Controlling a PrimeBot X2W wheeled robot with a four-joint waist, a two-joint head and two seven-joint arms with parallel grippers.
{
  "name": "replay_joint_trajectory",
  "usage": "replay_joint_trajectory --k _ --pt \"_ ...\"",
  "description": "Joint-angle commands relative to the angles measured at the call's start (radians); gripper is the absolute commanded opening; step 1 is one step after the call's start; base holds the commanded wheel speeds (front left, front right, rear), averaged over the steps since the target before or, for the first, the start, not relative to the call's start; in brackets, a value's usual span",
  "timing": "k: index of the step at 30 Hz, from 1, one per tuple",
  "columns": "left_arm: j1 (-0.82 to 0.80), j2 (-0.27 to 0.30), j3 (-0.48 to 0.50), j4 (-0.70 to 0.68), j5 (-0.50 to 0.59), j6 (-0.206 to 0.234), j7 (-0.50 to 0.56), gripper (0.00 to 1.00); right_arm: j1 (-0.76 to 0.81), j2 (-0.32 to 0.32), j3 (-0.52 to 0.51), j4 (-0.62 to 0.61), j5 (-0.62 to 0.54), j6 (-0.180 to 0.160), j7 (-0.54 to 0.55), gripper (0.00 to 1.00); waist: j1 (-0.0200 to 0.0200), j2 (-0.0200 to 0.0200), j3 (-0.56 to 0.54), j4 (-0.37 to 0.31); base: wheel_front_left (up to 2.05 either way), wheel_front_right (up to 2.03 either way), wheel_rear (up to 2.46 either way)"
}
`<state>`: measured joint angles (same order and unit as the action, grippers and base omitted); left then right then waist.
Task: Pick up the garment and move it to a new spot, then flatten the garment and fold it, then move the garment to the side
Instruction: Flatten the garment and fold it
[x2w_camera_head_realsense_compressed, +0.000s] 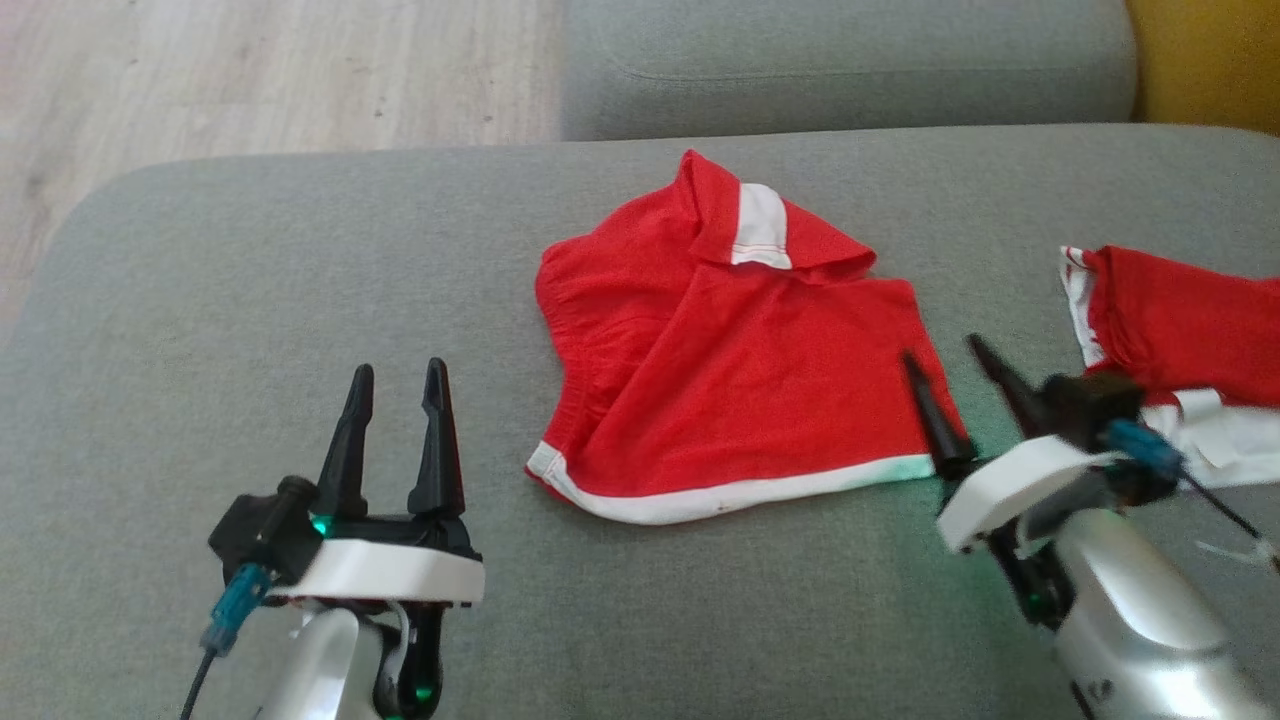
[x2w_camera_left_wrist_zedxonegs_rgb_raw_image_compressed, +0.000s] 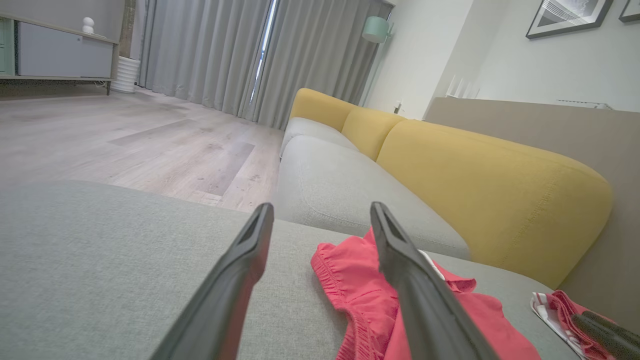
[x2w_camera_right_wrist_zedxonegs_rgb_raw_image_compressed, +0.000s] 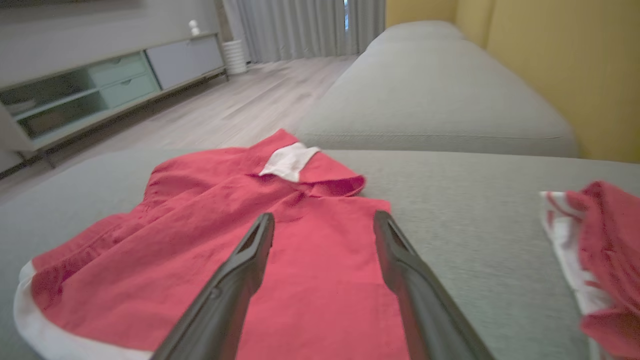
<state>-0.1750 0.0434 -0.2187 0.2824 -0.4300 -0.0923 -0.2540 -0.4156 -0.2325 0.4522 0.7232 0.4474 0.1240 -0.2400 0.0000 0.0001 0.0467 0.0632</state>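
1. Lying on the grey sofa seat (x2w_camera_head_realsense_compressed: 300, 300), centre of the head view: the red garment (x2w_camera_head_realsense_compressed: 720, 380); mostly spread out; white hem band along its near edge; top part folded over, white patch showing.
2. Left gripper (x2w_camera_head_realsense_compressed: 398, 375): fingers apart, nothing between them; over bare cushion to the garment's left, clear of the cloth; in the left wrist view the garment's gathered edge sits by the right-hand finger.
3. Right gripper (x2w_camera_head_realsense_compressed: 940, 350): fingers spread, holding nothing; tips at the garment's near right corner; in the right wrist view red cloth lies under and between both fingers; touching the cloth or not, cannot tell.
4. Second red-and-white cloth (x2w_camera_head_realsense_compressed: 1180, 330): folded, at the seat's right side; apart from the garment; just behind the right gripper.
5. Wood floor (x2w_camera_head_realsense_compressed: 250, 70) beyond the seat, upper left; yellow backrest (x2w_camera_head_realsense_compressed: 1210, 60) top right.
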Motion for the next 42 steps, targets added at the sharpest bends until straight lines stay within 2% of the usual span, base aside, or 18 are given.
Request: replay_joint_trajectory --k 1,4,9,13,23,27,34,42 --pt "-0.024 0.007 0.042 -0.039 0.006 -0.001 -0.008 1.00 0.008 0.006 -0.027 -0.047 -0.022 0.007 -0.015 1.00 0.0000 -0.0001 0.006 -0.012 0.00 0.00 0.00" --pt "-0.020 0.007 0.044 -0.045 0.007 -0.003 -0.008 1.00 0.067 0.038 -0.162 -0.131 -0.095 0.007 -0.020 1.00 0.0000 -0.0001 0.011 -0.028 0.00 0.00 0.00" --pt "-0.015 0.007 0.037 -0.047 0.009 -0.009 -0.008 1.00 0.183 0.128 -0.363 -0.300 -0.216 0.007 -0.021 1.00 0.0000 -0.0001 0.017 -0.044 0.00 0.00 0.00" --pt "-0.005 0.007 0.025 -0.046 0.013 -0.015 -0.008 1.00 0.252 0.171 -0.444 -0.390 -0.261 0.007 -0.022 1.00 0.0000 -0.0001 0.021 -0.052 0.00 0.00 0.00" --pt "-0.016 0.007 0.000 -0.031 0.017 -0.025 -0.008 1.00 0.282 0.182 -0.435 -0.447 -0.245 0.007 -0.022 1.00 0.0000 -0.0001 0.050 -0.054 0.00 0.00 0.00" --pt "-0.038 0.009 -0.043 0.013 0.033 -0.031 -0.006 1.00 0.278 0.182 -0.435 -0.453 -0.242 0.007 -0.022 1.00 0.0000 -0.0001 0.070 -0.052 0.00 0.00 0.00" --pt "-0.092 0.053 -0.140 0.103 0.057 -0.036 0.067 1.00 0.273 0.182 -0.425 -0.445 -0.236 0.007 -0.022 1.00 0.0000 -0.0001 0.100 -0.054 0.00 0.00 0.00" --pt "-0.130 0.104 -0.168 0.174 0.104 -0.015 0.139 1.00 0.262 0.182 -0.413 -0.438 -0.232 0.007 -0.022 1.00 0.0000 -0.0001 0.113 -0.062 0.00 0.00 0.00"
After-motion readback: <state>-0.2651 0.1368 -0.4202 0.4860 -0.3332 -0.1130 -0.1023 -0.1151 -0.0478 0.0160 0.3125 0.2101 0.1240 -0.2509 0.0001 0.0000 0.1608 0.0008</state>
